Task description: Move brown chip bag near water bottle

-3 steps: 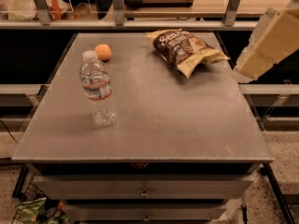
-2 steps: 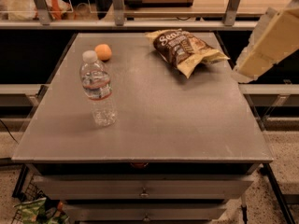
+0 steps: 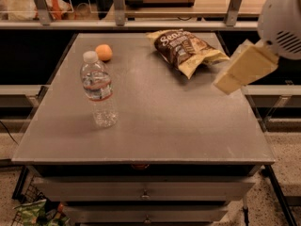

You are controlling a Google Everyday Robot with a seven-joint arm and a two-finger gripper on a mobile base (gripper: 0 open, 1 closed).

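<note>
- My claw [image 3: 237, 74], a pale cream blocky piece under a rounded white housing [image 3: 282, 13], hung over the right edge of the flat grey metal-look table [image 3: 188, 126], above the surface and touching nothing.
- Claw state: could not tell whether it was spread or pressed together. Nothing looked to be held in it.
- The crinkly dark brown chip bag with pale yellow edges and white script [image 3: 186, 48] lay flat at the table's far right, just left of my claw and slightly further back.
- Bag's long axis ran diagonally, rear-left to front-right. Its yellow near corner pointed at my claw, so that end was closest.
- The clear ribbed plastic water bottle with white cap and red-banded label [image 3: 99, 91] stood upright on the left half, well apart from the bag and nearer the front.
- A small round orange fruit [image 3: 104, 52] sat just behind the bottle, not touching it.
- Judgement: the foil would deform and slip, so pinch the bag across its short width, then carry it left and forward.
</note>
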